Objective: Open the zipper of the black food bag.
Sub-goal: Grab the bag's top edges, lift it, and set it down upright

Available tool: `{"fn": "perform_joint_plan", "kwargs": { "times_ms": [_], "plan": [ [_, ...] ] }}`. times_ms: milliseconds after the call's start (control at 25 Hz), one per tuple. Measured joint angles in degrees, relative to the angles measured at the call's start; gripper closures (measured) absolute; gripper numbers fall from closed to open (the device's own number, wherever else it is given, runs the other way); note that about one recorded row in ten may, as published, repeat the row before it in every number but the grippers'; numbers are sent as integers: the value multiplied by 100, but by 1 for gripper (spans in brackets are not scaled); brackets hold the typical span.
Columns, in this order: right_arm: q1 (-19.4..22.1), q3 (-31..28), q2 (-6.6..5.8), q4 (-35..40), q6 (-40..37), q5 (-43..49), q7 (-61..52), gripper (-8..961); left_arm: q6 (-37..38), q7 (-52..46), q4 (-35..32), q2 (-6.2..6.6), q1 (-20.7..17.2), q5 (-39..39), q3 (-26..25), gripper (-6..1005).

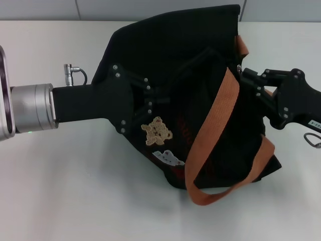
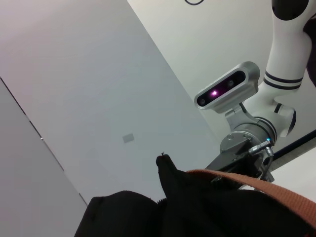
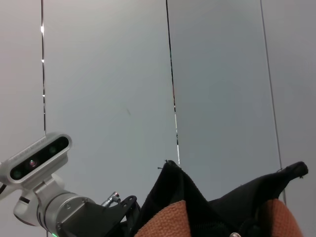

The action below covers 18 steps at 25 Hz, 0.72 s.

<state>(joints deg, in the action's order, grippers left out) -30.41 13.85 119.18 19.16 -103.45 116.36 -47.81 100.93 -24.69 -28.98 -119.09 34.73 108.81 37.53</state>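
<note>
Black food bag (image 1: 195, 60) mid-table; left end effector (image 1: 150, 103) gripping it & right end effector (image 1: 246, 80) grip state unclear; table edges roomy.

White table (image 1: 75, 201); grey wall panels (image 3: 113, 89)

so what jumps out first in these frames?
The black food bag, lying tilted mid-table and filling the head view, its orange-brown strap looping down toward the front edge. The left gripper reaches in from the left onto the fabric just above a small tan bear patch. The right gripper meets the bag's right side beside the strap.
</note>
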Motion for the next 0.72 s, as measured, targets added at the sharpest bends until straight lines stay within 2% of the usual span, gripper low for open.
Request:
{"fn": "perform_joint_plan", "kwargs": {
  "times_ms": [720],
  "plan": [
    [105,11,9,-112,-50,-23,136,922,92,0,7,0,-63,-3,0,925]
  ]
}}
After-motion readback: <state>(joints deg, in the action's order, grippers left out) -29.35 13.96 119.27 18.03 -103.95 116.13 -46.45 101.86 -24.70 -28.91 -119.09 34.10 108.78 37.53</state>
